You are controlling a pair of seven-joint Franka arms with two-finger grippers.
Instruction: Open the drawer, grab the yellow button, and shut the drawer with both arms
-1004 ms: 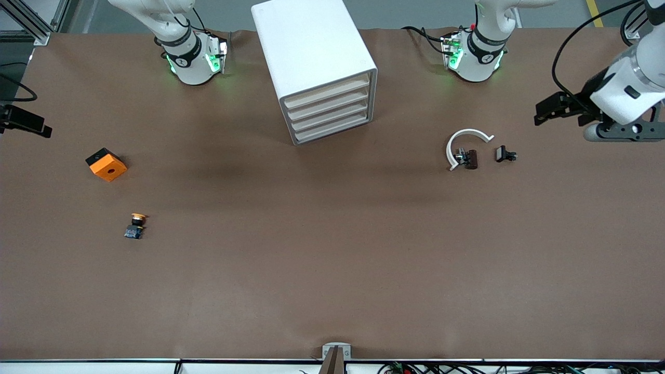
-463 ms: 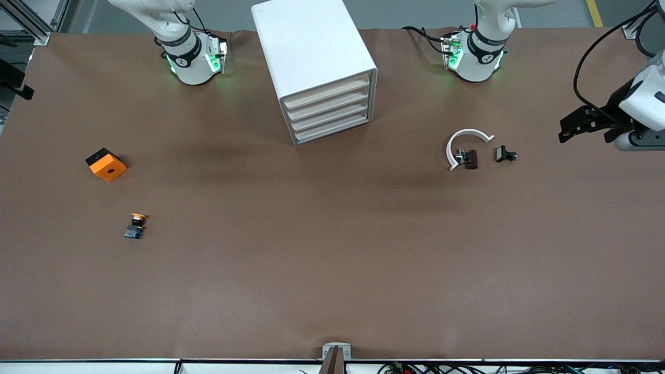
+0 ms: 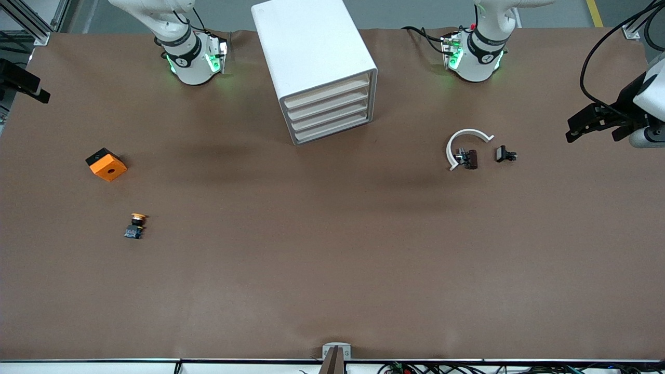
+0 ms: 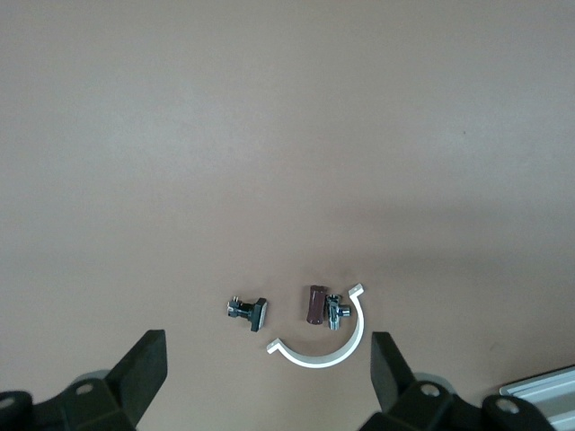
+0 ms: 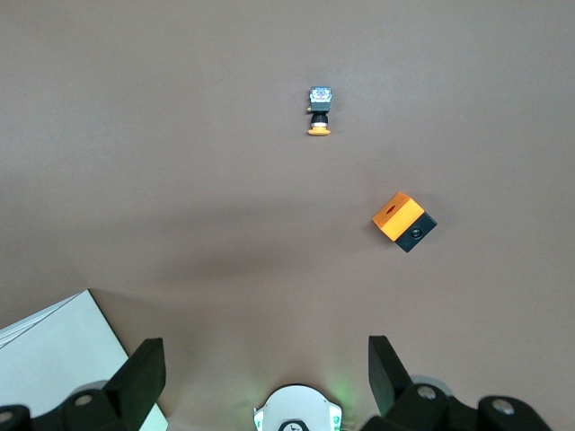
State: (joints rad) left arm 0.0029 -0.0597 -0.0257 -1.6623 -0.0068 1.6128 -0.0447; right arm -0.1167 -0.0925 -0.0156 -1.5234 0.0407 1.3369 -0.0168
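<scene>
The drawer (image 3: 326,90), topmost of four in the white cabinet (image 3: 311,57), is shut flush with the three below it. The cabinet stands between the two arm bases, its front turned toward the front camera and a little toward the left arm's end. Nothing lies on the table just in front of it.

The button (image 3: 136,226) lies on the bare table, well apart from the cabinet, toward the right arm's end and nearer the front camera. An orange block (image 3: 106,164) sits near it, farther from the camera.

Toward the left arm's end lie a white arc (image 3: 464,145) with a dark clip (image 3: 468,158) touching it and a second clip (image 3: 504,154) just beside.

The left gripper (image 3: 592,120) hangs over the table's edge at its own end, fingers (image 4: 144,364) spread, holding nothing. The right gripper (image 3: 23,83) hangs at the other edge, fingers (image 5: 142,375) spread and empty.
</scene>
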